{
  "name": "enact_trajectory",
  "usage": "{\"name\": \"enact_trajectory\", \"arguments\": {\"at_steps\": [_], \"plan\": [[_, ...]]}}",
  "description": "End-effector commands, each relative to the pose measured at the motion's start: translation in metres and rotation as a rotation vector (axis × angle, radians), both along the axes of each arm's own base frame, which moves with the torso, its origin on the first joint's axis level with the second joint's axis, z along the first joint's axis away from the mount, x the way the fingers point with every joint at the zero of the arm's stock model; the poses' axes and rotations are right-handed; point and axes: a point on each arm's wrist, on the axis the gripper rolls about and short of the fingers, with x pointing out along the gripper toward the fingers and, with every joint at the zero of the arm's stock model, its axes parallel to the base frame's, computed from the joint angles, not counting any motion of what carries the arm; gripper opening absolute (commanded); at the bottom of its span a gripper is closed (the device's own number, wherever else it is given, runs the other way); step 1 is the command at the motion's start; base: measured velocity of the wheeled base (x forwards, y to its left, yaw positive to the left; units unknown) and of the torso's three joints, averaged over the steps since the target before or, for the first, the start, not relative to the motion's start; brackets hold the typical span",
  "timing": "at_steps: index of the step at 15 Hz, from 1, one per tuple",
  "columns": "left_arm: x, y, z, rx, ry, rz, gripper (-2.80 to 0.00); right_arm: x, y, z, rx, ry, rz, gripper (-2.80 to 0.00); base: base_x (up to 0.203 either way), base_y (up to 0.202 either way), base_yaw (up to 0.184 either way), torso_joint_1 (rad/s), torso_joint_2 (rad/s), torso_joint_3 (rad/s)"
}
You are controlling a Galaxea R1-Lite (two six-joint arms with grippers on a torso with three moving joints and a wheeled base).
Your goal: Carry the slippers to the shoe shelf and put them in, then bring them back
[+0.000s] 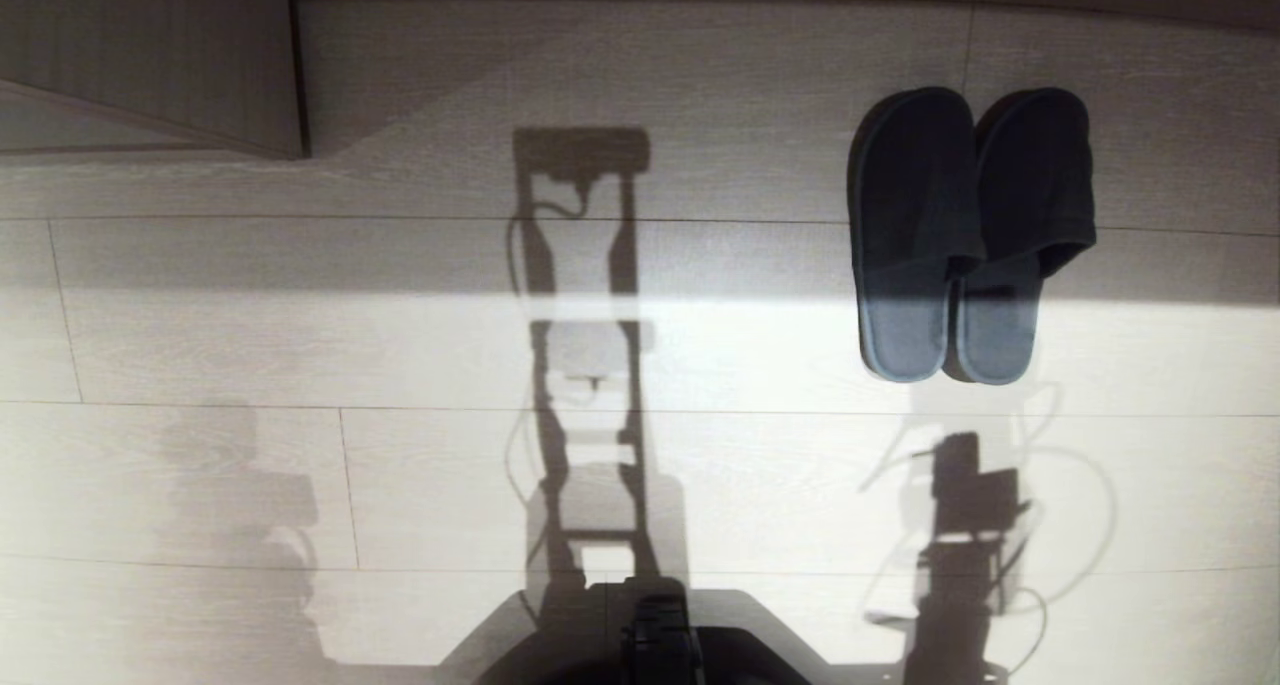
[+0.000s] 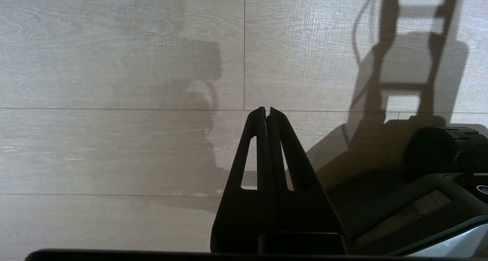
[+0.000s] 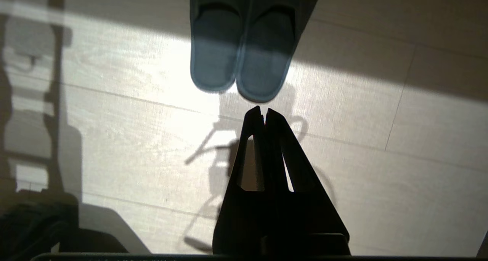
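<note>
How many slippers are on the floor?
2: the slippers lie side by side, touching, on the pale wood floor, ahead and to the robot's right. None seem hidden.

My head camera looks steeply down at the floor (image 1: 700, 365); each wrist camera peers past its hand, low; head and right wrist share the slippers (image 1: 965, 235).
</note>
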Motion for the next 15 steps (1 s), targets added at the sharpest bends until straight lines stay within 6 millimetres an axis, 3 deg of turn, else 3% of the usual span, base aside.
{"name": "enact_trajectory", "arguments": {"at_steps": [1,4,7,15], "plan": [[0.000,0.000,0.000,-0.002,0.002,0.000,-2.80,-0.015,0.000,-0.016,0.002,-0.057,-0.012,-2.80,0.000,0.000,0.000,0.000,0.00,0.000],[0.000,0.000,0.000,-0.001,0.000,0.000,-2.80,-0.023,0.000,-0.050,0.006,-0.006,-0.016,-2.80,0.000,0.000,0.000,0.000,0.00,0.000],[0.000,0.000,0.000,0.002,0.002,0.000,-2.80,-0.024,0.000,-0.080,0.009,0.202,-0.047,-2.80,0.000,0.000,0.000,0.000,0.00,0.000],[0.000,0.000,0.000,-0.005,0.002,0.000,-2.80,-0.023,-0.001,-0.088,0.098,0.282,-0.040,-2.80,0.000,0.000,0.000,0.002,0.00,0.113]]}}
